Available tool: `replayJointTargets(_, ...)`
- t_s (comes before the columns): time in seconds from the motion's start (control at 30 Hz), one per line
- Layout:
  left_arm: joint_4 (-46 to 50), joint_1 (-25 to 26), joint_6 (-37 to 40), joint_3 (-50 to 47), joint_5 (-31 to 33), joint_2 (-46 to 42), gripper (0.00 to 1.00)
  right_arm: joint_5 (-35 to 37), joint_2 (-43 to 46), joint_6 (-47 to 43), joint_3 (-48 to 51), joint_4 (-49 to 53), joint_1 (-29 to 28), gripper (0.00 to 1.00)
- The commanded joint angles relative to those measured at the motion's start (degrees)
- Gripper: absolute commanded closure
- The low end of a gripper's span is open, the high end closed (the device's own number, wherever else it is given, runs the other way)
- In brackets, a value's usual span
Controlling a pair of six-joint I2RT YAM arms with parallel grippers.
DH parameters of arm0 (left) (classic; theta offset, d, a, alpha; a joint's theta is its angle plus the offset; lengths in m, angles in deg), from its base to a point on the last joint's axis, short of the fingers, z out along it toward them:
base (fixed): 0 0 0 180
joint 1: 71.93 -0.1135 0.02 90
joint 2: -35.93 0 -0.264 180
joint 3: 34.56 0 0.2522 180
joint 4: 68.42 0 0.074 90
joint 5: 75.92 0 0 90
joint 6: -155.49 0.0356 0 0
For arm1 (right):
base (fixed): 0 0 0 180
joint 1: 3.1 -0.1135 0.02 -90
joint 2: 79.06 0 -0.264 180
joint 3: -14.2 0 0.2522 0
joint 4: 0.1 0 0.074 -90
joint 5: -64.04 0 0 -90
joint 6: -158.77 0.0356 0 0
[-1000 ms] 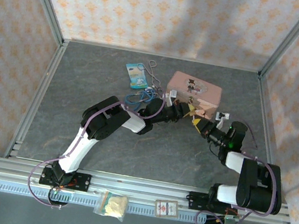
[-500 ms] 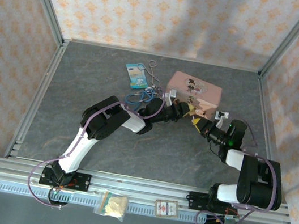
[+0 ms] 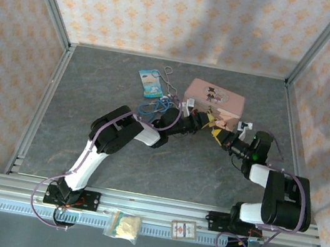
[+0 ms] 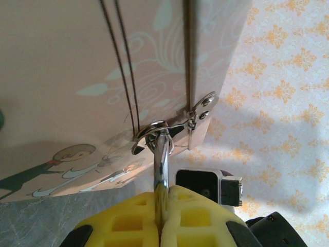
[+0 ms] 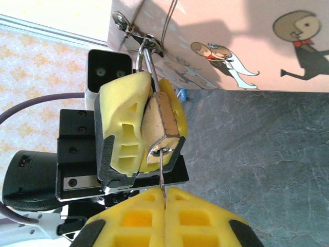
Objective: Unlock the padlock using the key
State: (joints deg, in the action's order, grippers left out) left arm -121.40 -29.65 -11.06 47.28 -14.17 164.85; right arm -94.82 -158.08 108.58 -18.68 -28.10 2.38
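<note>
Over table [image 3: 163, 174], left claw [image 4: 162, 206] clamps padlock [image 5: 164, 128], right claw [image 5: 164, 206] key [image 5: 162, 172].

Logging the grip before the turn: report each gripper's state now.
Left gripper: closed, holding the padlock.
Right gripper: closed, holding the key, whose tip is at the padlock's keyhole.

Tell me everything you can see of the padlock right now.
The padlock is a small brass-looking body with a thin silver shackle. The shackle is threaded through the metal hasp on the pink tin. The left claw is shut on the body, yellow pads on both sides. A thin key in the keyhole end runs into the shut right claw. Lock state unclear.
</note>
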Motion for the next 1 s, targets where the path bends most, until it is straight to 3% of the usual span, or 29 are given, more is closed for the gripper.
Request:
replayJointTargets(0.0,-5.15,0.49,0.14,1.44,-1.81,0.02,1.00,-1.82,0.02,1.46,0.33,-5.77,0.32,1.00)
replayJointTargets(0.77,-10.38,1.97,-2.44,-3.75,-6.01,-3.07,1.00,0.56,-4.67,2.64,-4.86,-5.76,0.32,1.00)
replayJointTargets(0.97,-11.13,1.93,-3.14,-3.06,-5.85,-2.28,1.00,1.97,-5.25,6.59,-2.73,-9.36,0.32,1.00)
